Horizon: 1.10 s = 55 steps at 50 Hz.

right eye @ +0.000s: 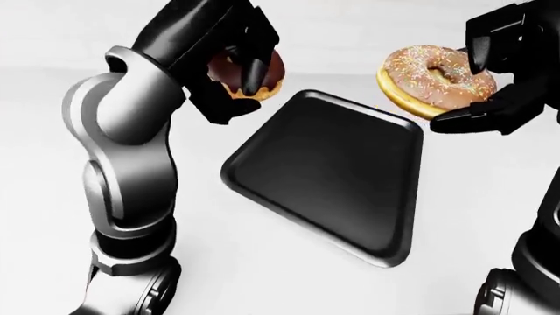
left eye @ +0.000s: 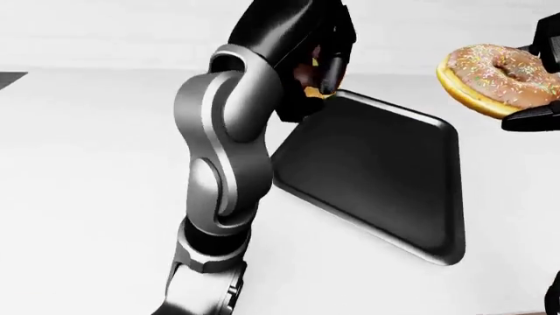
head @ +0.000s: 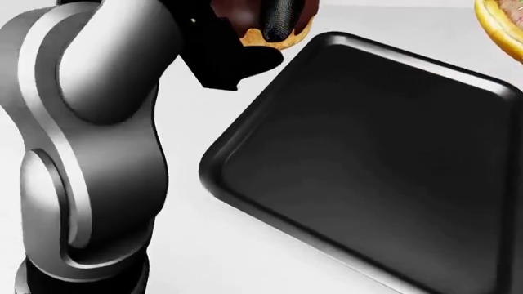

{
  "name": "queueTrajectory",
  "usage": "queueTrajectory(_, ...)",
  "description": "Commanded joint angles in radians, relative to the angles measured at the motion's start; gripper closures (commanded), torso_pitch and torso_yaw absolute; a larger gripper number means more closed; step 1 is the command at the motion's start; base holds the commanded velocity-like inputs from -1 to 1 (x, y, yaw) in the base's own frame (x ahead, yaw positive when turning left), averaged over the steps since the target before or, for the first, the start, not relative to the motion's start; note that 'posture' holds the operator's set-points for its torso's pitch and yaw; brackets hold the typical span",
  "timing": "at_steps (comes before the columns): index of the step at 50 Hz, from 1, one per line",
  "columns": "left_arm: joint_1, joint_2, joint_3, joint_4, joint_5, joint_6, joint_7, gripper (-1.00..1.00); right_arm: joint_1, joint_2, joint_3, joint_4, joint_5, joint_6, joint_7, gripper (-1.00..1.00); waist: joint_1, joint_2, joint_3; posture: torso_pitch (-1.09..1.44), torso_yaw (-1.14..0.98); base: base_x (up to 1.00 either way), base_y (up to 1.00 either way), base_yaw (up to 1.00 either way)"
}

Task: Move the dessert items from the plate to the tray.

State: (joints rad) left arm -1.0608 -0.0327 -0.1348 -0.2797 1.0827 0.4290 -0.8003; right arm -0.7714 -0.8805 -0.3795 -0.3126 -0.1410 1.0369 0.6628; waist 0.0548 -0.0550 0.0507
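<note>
A black tray [right eye: 337,174] lies empty on the white counter, filling much of the head view [head: 384,153]. My left hand [right eye: 234,69] is shut on a chocolate-glazed donut [right eye: 262,75], held just above the tray's upper left corner. My right hand [right eye: 499,72] is shut on a sprinkled chocolate donut [right eye: 433,79], held above the tray's upper right corner. Only the rim of that donut [head: 500,24] shows in the head view. No plate is in view.
The white counter [right eye: 289,275] spreads around the tray on all sides. My left arm [left eye: 223,170] stands tall between the camera and the tray's left edge, hiding part of it in the left-eye view.
</note>
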Motion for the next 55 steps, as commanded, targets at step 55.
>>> queueTrajectory(55, 0.132, -0.244, -0.069, 0.402, -0.106, -0.172, 0.118, 0.77, 0.010, -0.045, -0.039, 0.039, 0.037, -0.057, -0.062, 0.98, -0.008, -0.032, -0.039, 0.00, 0.00, 0.00, 0.00, 0.00)
